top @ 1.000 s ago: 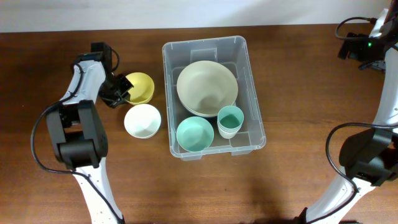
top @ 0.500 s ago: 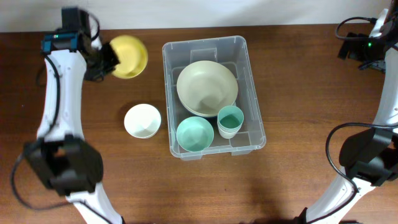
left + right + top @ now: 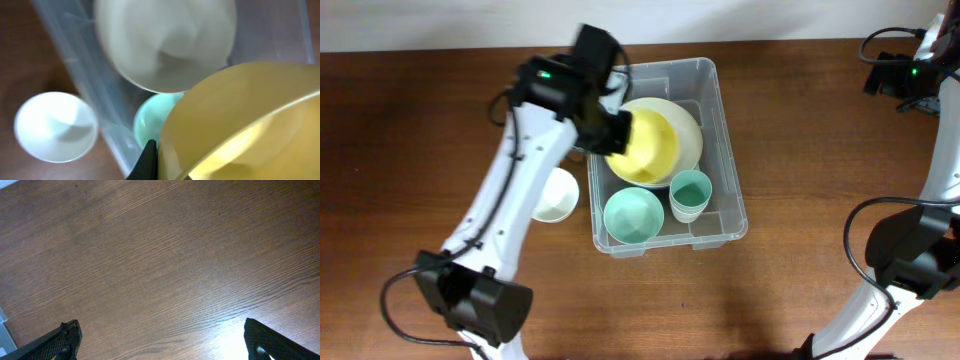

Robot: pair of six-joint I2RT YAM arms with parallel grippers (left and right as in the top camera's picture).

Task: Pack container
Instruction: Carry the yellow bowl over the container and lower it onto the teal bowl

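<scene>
Left arm brings the yellow bowl (image 3: 650,150) over the container (image 3: 728,170) to nest it.

The left gripper (image 3: 617,133) is clamped on the yellow bowl's rim, with one finger (image 3: 148,159) showing outside the rim in the wrist view. It holds the bowl tilted above the cream bowl (image 3: 690,125), probably on its way to stack in the teal bowl and save room. The container sits mid-bench (image 3: 800,250), toward the far edge. A teal bowl (image 3: 633,215) and teal cup (image 3: 690,193) fill its near end, with the teal bowl as the likely spot. A white bowl (image 3: 558,200) stands just beside the container's left wall. The right gripper (image 3: 159,325), fingers spread wide and empty, hangs over bare wood by the far right corner, clear of the work.
</scene>
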